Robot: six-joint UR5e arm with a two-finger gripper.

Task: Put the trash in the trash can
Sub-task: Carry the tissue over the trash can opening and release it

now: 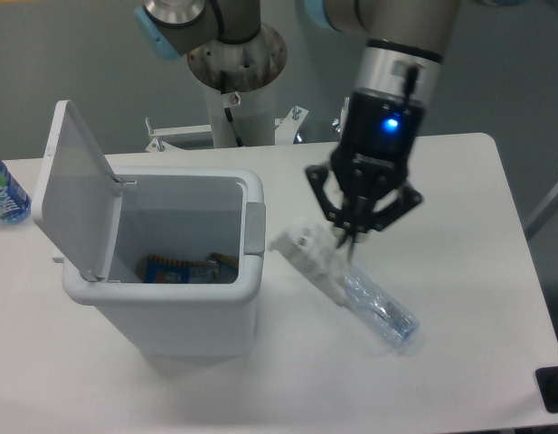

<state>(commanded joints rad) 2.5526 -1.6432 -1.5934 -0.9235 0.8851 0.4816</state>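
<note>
White counter [459,298]: the end effector [354,237] grips the crumpled white wrapper [311,253] aloft beside the open white plastic trash can [202,312]; the clear pink-labelled bottle [380,307] lies waiting, neither binned yet.

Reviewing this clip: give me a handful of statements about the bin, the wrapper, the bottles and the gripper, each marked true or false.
1. The trash can has its lid open. True.
2. The gripper holds the white wrapper off the table. True.
3. The clear bottle is inside the bin. False: it lies on the table.
4. The bin is empty. False: colourful items lie at the bottom.
5. The blue-labelled bottle sits at the table's left edge. True.
</note>
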